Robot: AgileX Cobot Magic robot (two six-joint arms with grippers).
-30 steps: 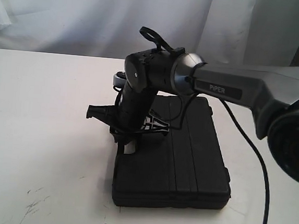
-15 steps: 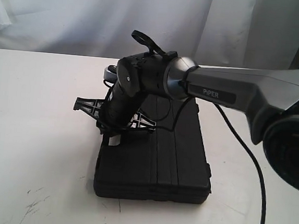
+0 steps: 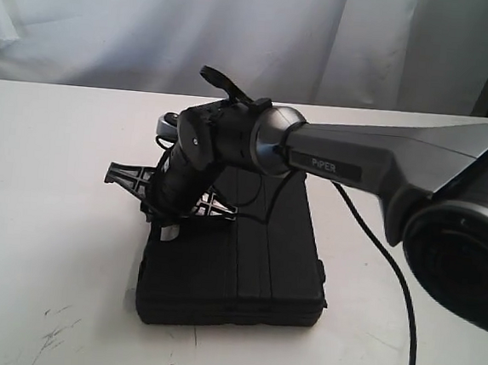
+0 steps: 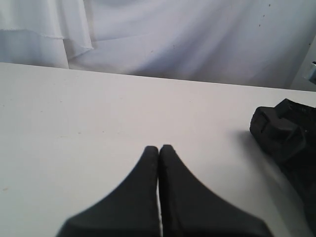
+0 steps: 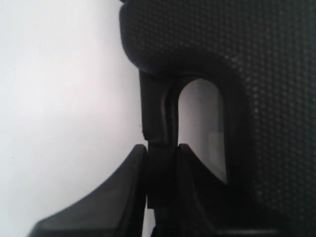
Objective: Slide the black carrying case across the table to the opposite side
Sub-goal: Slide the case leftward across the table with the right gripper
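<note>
The black case (image 3: 254, 264) lies flat on the white table (image 3: 46, 199), a little left of centre in the exterior view. My right gripper (image 3: 170, 224) reaches down at the case's left edge. The right wrist view shows the gripper (image 5: 160, 149) shut on the handle bar (image 5: 157, 116) of the cut-out, with the textured case body (image 5: 261, 69) beside it. My left gripper (image 4: 159, 147) is shut on nothing and hovers over bare table (image 4: 74, 108). A corner of the case (image 4: 284, 133) shows at that view's edge. The left arm is out of the exterior view.
A white curtain (image 3: 155, 21) hangs behind the table's far edge. The right arm's black cable (image 3: 405, 299) trails over the table to the right of the case. Faint dark scratches (image 3: 56, 328) mark the front left of the tabletop.
My right gripper has pulled the case to the left across the table, keeping its hold on the handle. The case now sits nearer the left side.
</note>
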